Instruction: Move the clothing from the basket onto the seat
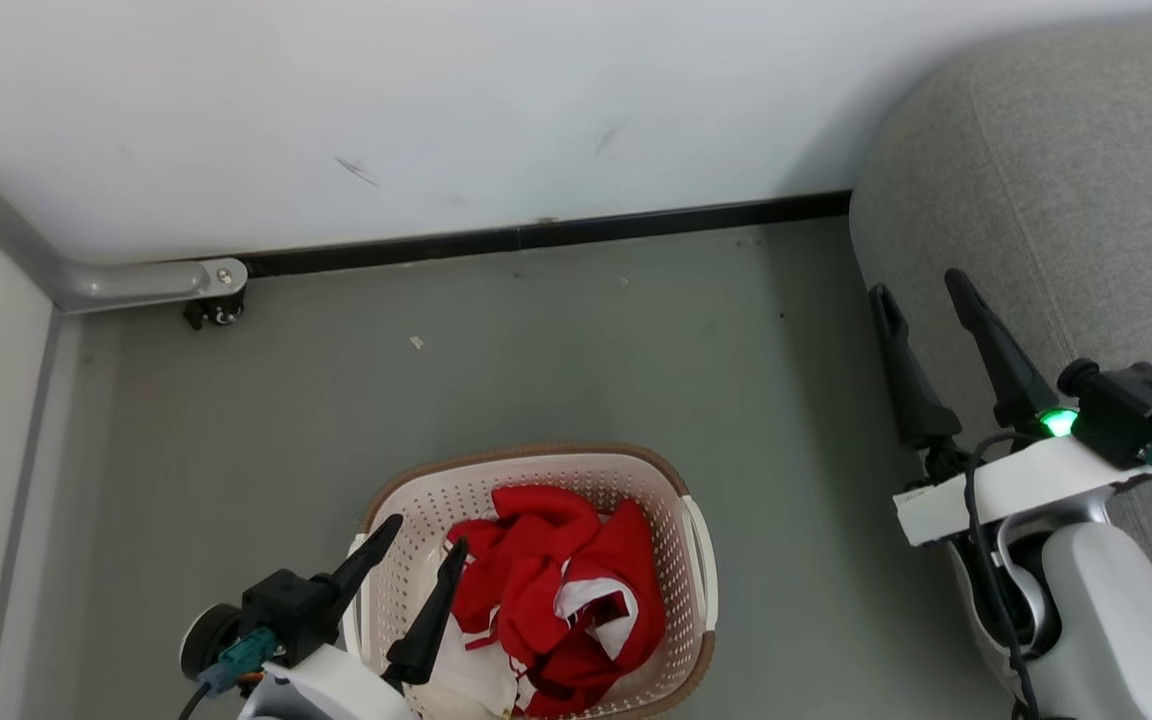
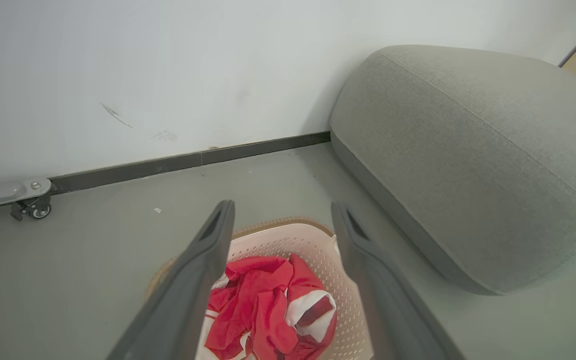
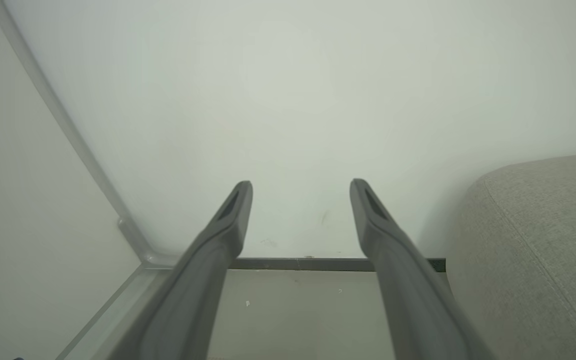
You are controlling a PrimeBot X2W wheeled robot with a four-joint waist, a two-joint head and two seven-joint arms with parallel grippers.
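Tapered left pincer (image 1: 427,532) above perforated oval basket (image 1: 536,455).

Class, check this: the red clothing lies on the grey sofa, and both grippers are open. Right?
No: the clothing lies in the basket, not on the sofa, as the head view shows. The left gripper and right gripper are open.
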